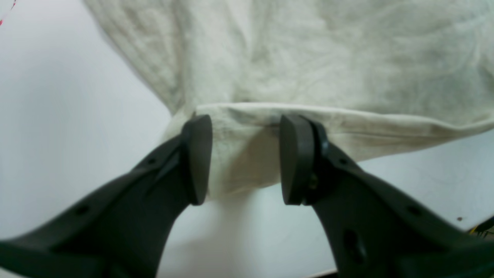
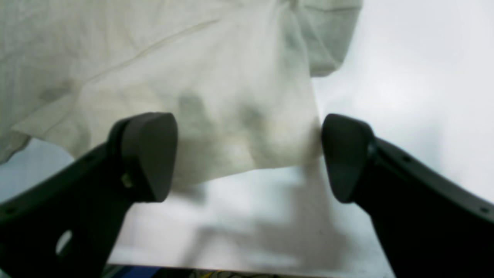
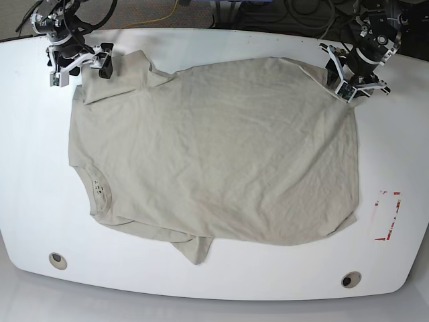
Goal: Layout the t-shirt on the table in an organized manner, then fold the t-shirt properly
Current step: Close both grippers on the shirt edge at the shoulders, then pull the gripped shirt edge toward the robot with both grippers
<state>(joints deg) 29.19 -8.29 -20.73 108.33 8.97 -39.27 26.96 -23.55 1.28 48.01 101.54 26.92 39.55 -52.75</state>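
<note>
across the middle of the table (image 3: 221, 40), the t-shirt (image 3: 214, 154) lies spread almost flat, with its long axis going across the base view: collar toward 9 o'clock, hem toward 3 o'clock. one sleeve at about 6 o'clock is tucked partly under the body. the left gripper (image 1: 246, 158) is at the far hem corner, around 1 o'clock in the base view, and its jaws stand partly apart with a folded edge of the cloth between them; the pads are near the fabric but i cannot say that they pinch it. the right gripper (image 2: 249, 156) is at the far sleeve, around 11 o'clock, with jaws wide apart and the sleeve edge lying between them, not held. each arm is nearest to its own far corner, so i judge the coming move is to close on these two corners and pull the far edge straight.
</note>
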